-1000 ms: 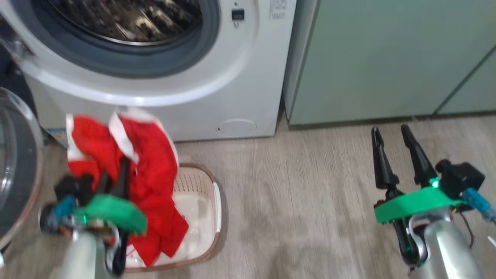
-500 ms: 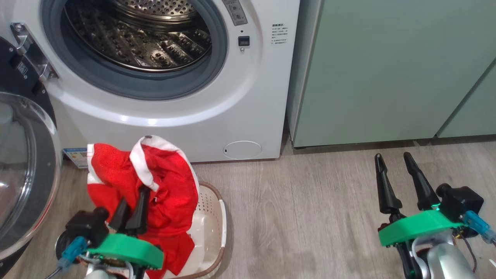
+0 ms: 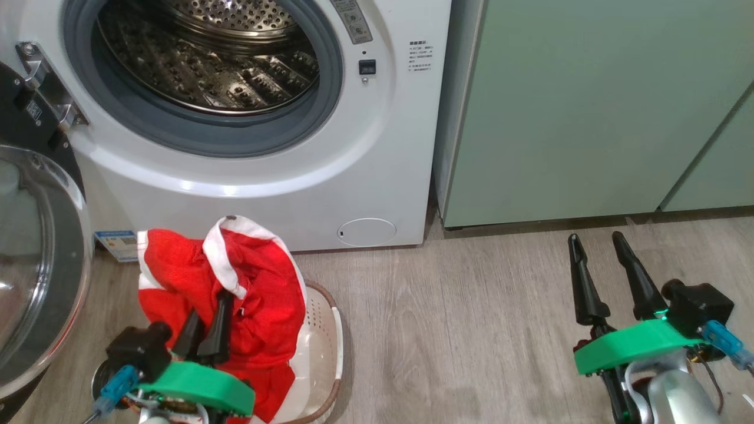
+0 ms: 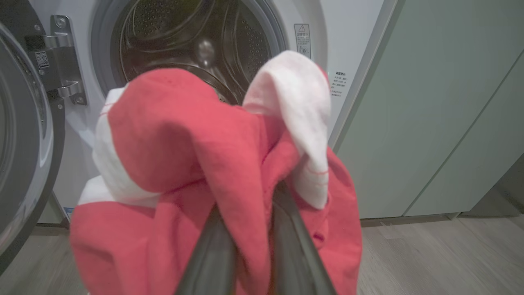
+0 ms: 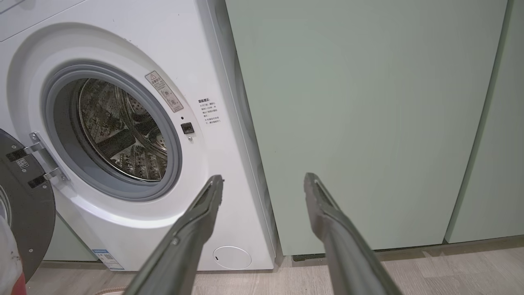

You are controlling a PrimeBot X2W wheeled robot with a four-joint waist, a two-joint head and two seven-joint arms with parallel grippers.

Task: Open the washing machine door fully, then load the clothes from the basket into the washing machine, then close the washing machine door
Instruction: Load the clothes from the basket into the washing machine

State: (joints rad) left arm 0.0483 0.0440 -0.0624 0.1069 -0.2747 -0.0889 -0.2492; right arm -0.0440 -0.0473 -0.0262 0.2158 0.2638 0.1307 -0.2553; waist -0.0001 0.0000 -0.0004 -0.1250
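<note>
With the left gripper [image 3: 211, 306] pinching the clothes [image 3: 177, 271] between narrow fingers and the right gripper [image 3: 595, 237] idling wide, drooping folds are risking catching the basket [image 3: 337, 330] or gasket [image 3: 194, 138].

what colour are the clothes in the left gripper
The clothes are bright red with white bands, best seen in the left wrist view.

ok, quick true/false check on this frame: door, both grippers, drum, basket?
1. The door is open. True.
2. The left gripper is empty. False: it is shut on the red clothes, held above the basket.
3. The right gripper is open and holds nothing. True.
4. Clothes lie in the drum. False: its visible part is bare steel.
5. The basket stands on the floor in front of the washing machine. True.
</note>
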